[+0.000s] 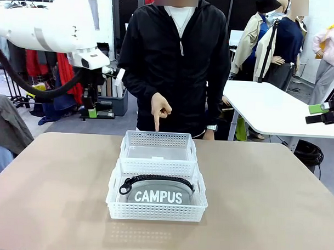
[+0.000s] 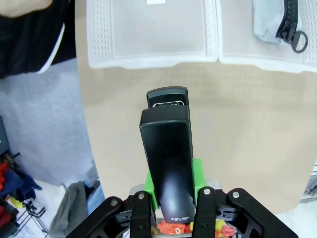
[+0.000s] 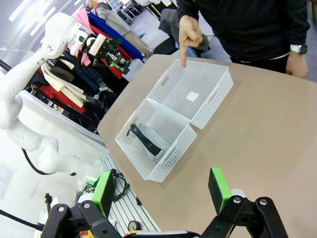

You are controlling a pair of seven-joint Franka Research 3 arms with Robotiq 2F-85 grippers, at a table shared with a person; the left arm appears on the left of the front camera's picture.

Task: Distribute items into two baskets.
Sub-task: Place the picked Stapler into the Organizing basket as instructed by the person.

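The grey CAMPUS pouch point(image 1: 158, 194) lies in the nearer white basket point(image 1: 156, 211). The farther basket point(image 1: 159, 140) holds nothing but a small white label. A black stapler point(image 2: 166, 158) sits clamped between the green pads of my left gripper point(image 2: 173, 184), which hangs high over the table's far left edge point(image 1: 92, 109). My right gripper point(image 3: 161, 191) is open and holds nothing, raised off the table's right side point(image 1: 320, 113). In the right wrist view both baskets point(image 3: 198, 91) lie ahead, the pouch point(image 3: 146, 141) in the one closer to me.
A person in a black jacket stands at the far side, one hand point(image 1: 158, 110) pointing a finger down at the farther basket. The tan table point(image 1: 263, 188) is bare around the baskets. A white table point(image 1: 266, 106) stands behind on the right.
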